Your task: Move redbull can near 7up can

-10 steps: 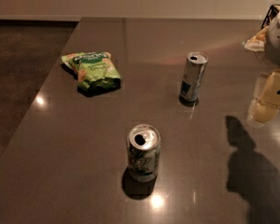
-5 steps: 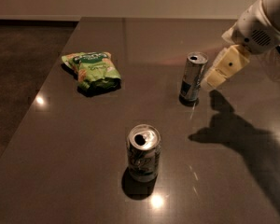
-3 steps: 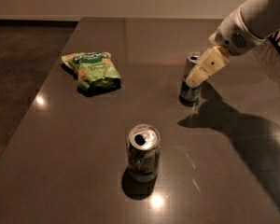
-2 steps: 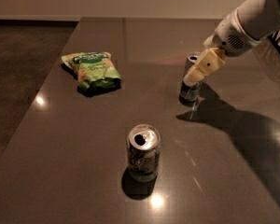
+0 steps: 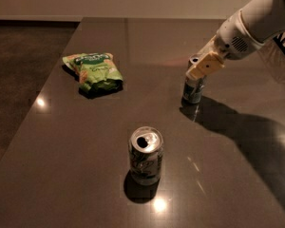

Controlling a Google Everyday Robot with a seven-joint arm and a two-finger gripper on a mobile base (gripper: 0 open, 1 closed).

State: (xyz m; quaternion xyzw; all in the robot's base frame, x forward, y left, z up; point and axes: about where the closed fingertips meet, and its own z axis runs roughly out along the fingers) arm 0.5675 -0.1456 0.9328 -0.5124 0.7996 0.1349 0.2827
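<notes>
The redbull can (image 5: 193, 90), tall, slim, silver with a dark blue lower part, stands upright on the dark table at the right of centre. My gripper (image 5: 203, 66) reaches in from the upper right and sits around the can's upper part, hiding most of its top. The 7up can (image 5: 145, 155), shorter and wider with green markings and an open silver top, stands upright near the front centre, well apart from the redbull can.
A green snack bag (image 5: 92, 70) lies on the table (image 5: 61, 141) at the left rear. The table's left edge runs diagonally along the floor. My white arm (image 5: 256, 23) crosses the upper right corner and casts a shadow on the right side.
My gripper has come from the right edge leftwards to the redbull can and now sits at its top. Both cans and the bag have not moved.
</notes>
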